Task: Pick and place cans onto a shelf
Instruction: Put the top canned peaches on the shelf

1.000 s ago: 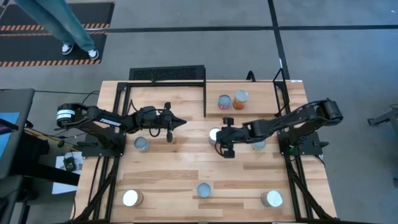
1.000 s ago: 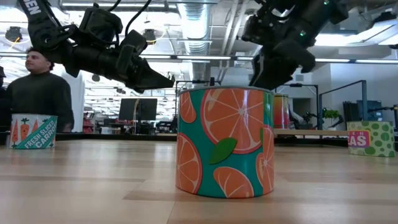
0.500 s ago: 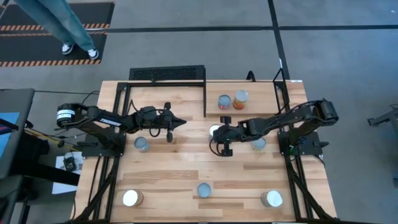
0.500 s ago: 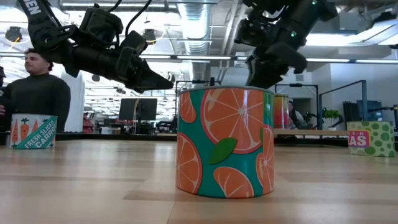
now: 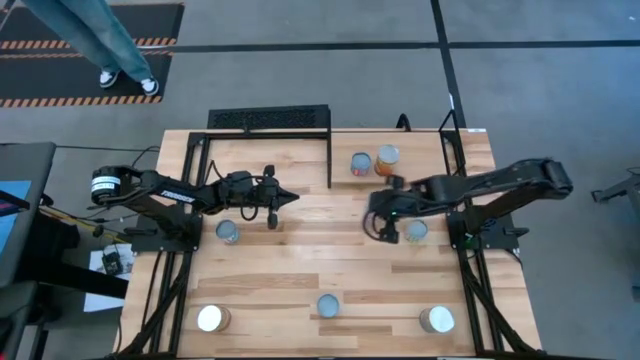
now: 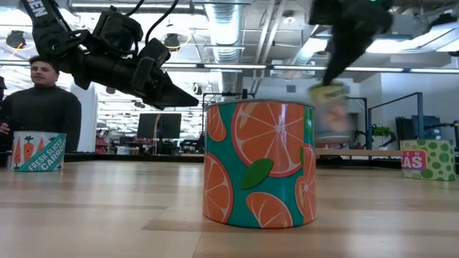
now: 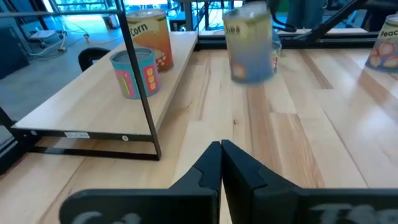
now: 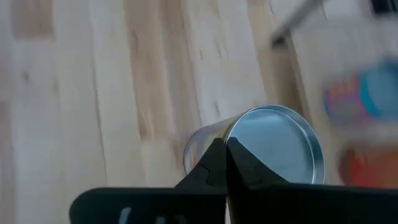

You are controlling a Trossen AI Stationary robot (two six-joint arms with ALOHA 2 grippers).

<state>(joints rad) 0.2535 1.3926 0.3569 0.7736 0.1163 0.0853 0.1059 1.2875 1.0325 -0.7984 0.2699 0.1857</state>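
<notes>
Now, my right pincer (image 5: 384, 226): out over the middle of the table (image 5: 300, 262), near its right side; fingers shut tip to tip, nothing showing between them.
Can at my right pincer (image 8: 277, 147): silvery round top, pale label, tilted; its rim sits right at my fingertips. From table level this can (image 6: 330, 107) hangs blurred below the pincer, clear of the wood. I cannot tell whether I truly have hold of it or only touch its rim.
My left pincer (image 5: 290, 196): closed on nothing, held above the left half of the table and pointing toward the middle.
Shelf (image 5: 425, 152): at the far right of the table, already bearing two cans side by side, a blue-and-pink one (image 7: 136, 73) and an orange corn one (image 7: 153, 36).
Other cans on the table: one just beside my right pincer (image 5: 416, 232), one near my left arm (image 5: 228, 232), three along the near edge (image 5: 211, 318) (image 5: 328, 305) (image 5: 436, 319).
Orange-slice can (image 6: 258, 165): upright, closest to the low camera.
Person (image 6: 43, 107): stands beyond the table.
</notes>
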